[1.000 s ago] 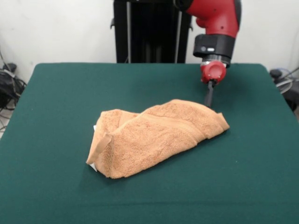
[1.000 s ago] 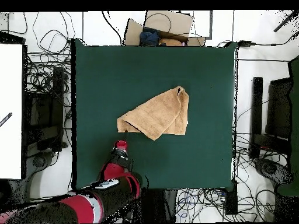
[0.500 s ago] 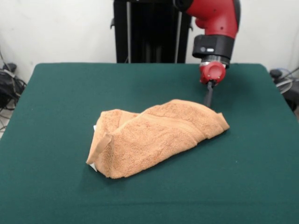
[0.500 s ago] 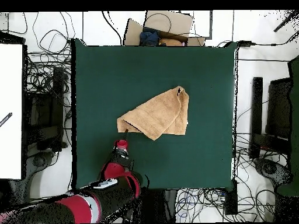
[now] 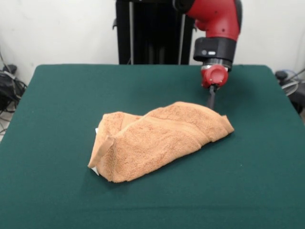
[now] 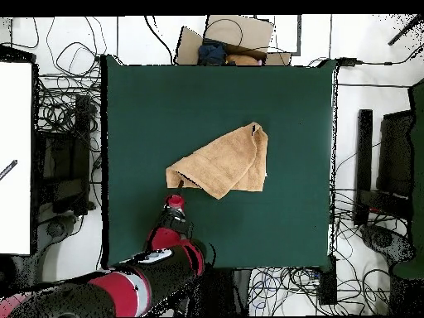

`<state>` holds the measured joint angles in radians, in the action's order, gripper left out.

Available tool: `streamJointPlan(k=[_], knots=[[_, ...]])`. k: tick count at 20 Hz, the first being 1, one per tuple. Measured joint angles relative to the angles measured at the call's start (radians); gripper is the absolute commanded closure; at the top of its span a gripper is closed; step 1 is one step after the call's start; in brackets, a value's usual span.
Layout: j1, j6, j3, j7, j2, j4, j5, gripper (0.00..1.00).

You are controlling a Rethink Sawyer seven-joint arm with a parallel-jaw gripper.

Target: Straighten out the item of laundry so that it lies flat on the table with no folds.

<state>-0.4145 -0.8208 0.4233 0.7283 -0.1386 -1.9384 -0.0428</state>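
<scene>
The item of laundry [image 5: 157,138] is an orange-tan towel lying bunched and folded over itself near the middle of the green table [image 5: 62,100]. A bit of white tag [image 5: 95,170] peeks out at its lower-left corner. My gripper [image 5: 210,102] hangs from the red wrist just behind the towel's right end, and its tip drops out of sight behind the cloth. In the overhead view the towel [image 6: 225,163] forms a rough triangle on the table [image 6: 157,99], and the gripper [image 6: 175,195] sits right at its lower-left corner.
The black pedestal [image 5: 152,31] stands behind the table's far edge. Tangled cables [image 6: 70,108] and dark equipment [image 6: 364,166] ring the table. A cardboard box [image 6: 236,37] sits past one edge and a white panel [image 6: 15,157] at the side.
The wrist has shifted slightly left in the front view, closing in on the towel's corner. The towel lies just as it did before.
</scene>
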Motion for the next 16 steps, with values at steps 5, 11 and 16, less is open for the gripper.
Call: streamJointPlan(k=[5,11,16], knots=[[0.031,0.000,0.000,0.000,0.000,0.024,0.032,0.00],[0.039,0.000,0.001,0.000,0.000,0.031,0.055,0.00],[0.040,0.000,0.002,0.000,0.000,0.033,0.055,0.00]])
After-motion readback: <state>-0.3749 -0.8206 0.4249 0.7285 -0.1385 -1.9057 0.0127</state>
